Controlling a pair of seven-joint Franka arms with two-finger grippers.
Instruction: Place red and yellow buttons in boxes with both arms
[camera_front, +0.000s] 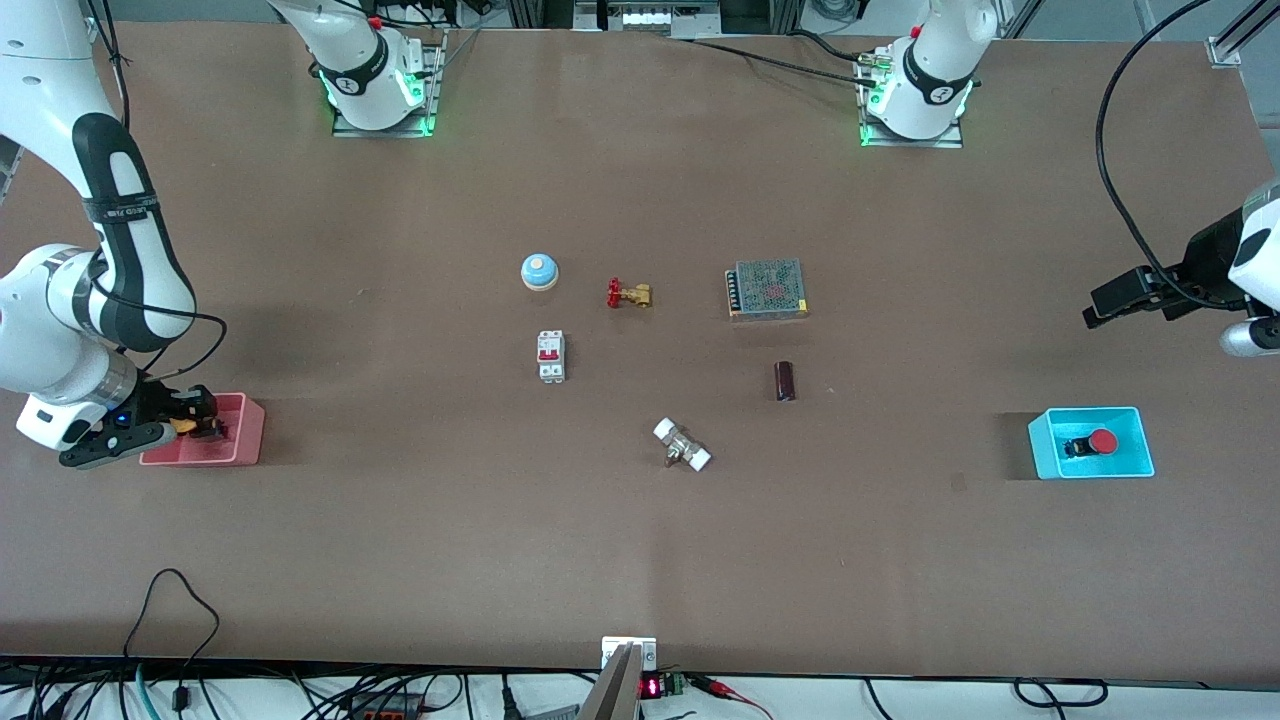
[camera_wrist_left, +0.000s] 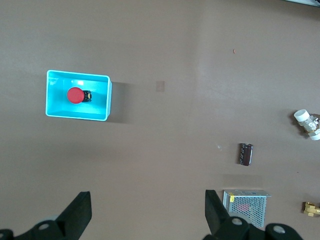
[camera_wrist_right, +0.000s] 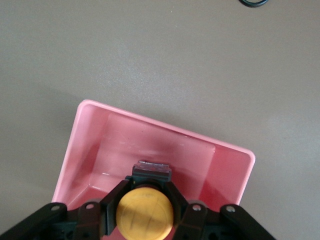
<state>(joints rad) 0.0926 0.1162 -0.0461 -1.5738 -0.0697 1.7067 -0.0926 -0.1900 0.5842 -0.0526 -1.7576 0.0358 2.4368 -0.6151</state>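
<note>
The red button (camera_front: 1100, 441) lies in the cyan-blue box (camera_front: 1047, 449) at the left arm's end of the table; both also show in the left wrist view, the button (camera_wrist_left: 75, 95) in the box (camera_wrist_left: 103, 98). My left gripper (camera_front: 1100, 304) is open and empty, up in the air over bare table beside that box; its fingers (camera_wrist_left: 80, 212) stand wide apart. My right gripper (camera_front: 205, 415) is shut on the yellow button (camera_front: 184, 426) and holds it over the pink box (camera_front: 246, 438) at the right arm's end. In the right wrist view the yellow cap (camera_wrist_right: 145, 212) sits between the fingers (camera_wrist_right: 111, 205), above the box's inside (camera_wrist_right: 150, 145).
Mid-table lie a blue dome bell (camera_front: 539, 271), a brass valve with a red handle (camera_front: 628, 294), a white circuit breaker (camera_front: 551, 355), a metal power supply (camera_front: 767, 288), a dark cylinder (camera_front: 785, 381) and a white-ended fitting (camera_front: 682, 445).
</note>
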